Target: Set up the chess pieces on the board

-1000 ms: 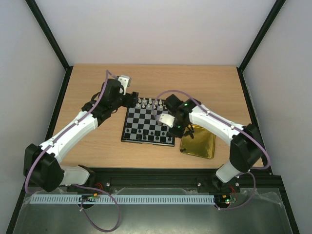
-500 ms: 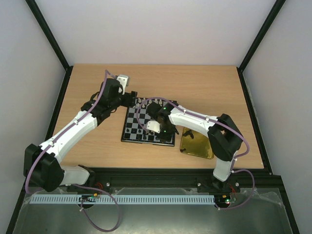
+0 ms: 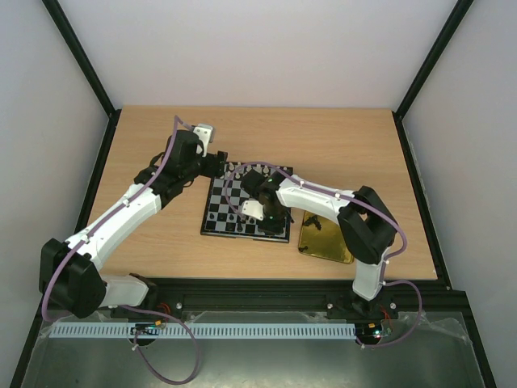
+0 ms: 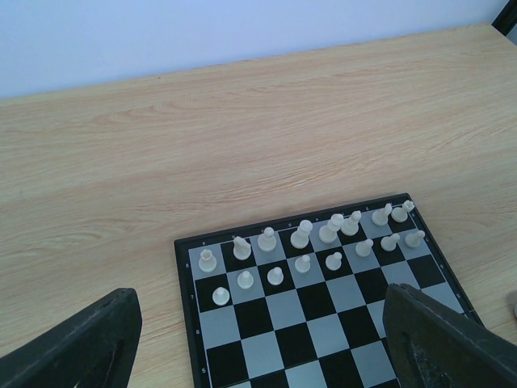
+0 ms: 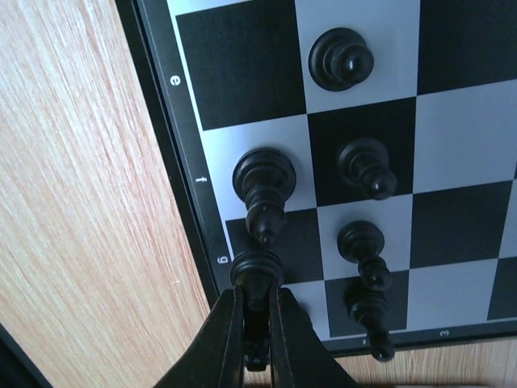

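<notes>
Black piece (image 5: pixel 257 271) pinched at the edge of the board (image 5: pixel 157 97)

The black piece is gripped by the closed right fingers (image 5: pixel 226 331) over a rim-side square, just beside another black piece (image 5: pixel 264 182). The left fingers (image 4: pixel 77 343) are held wide apart, with nothing between them, above the far end of the board, where white pieces (image 4: pixel 303 238) are ranged in two rows. The board is laid flat on the wooden surface (image 4: pixel 242 121).

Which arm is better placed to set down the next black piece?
Right. The right gripper is shut on a small black chess piece over the black-and-white checkered board's edge row. The left gripper hangs open and empty by the white pieces.
</notes>
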You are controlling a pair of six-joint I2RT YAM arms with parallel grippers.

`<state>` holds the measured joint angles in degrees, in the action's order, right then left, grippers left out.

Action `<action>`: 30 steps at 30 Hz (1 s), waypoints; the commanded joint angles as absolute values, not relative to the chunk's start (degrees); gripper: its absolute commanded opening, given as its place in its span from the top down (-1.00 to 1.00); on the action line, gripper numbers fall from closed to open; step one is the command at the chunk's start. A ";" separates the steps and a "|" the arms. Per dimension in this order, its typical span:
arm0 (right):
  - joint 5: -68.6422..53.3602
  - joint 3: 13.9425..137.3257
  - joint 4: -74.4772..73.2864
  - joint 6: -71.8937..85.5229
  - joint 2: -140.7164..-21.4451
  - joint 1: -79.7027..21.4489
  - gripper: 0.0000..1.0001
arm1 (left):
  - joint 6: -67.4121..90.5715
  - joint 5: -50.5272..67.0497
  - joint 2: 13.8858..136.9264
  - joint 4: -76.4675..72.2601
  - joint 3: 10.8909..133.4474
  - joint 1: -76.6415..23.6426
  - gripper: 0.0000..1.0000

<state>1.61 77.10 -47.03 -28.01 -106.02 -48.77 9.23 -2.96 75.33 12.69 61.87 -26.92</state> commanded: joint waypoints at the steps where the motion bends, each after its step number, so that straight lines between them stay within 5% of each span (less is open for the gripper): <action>1: 2.06 77.22 -47.55 -27.51 -107.89 -49.13 0.92 | 9.18 -2.64 75.07 13.31 63.47 -26.46 -0.70; 8: 2.99 76.89 -46.68 -27.20 -108.60 -49.11 0.87 | 9.18 -2.65 75.08 13.19 63.46 -26.46 -0.69; 18: 2.44 77.49 -47.47 -26.98 -107.67 -49.11 0.55 | 9.20 -2.39 75.06 13.18 63.46 -26.37 -0.69; 30: -2.94 75.11 -49.70 -25.83 -95.23 -42.87 0.32 | 9.49 -1.39 75.66 13.14 63.47 -26.37 -0.69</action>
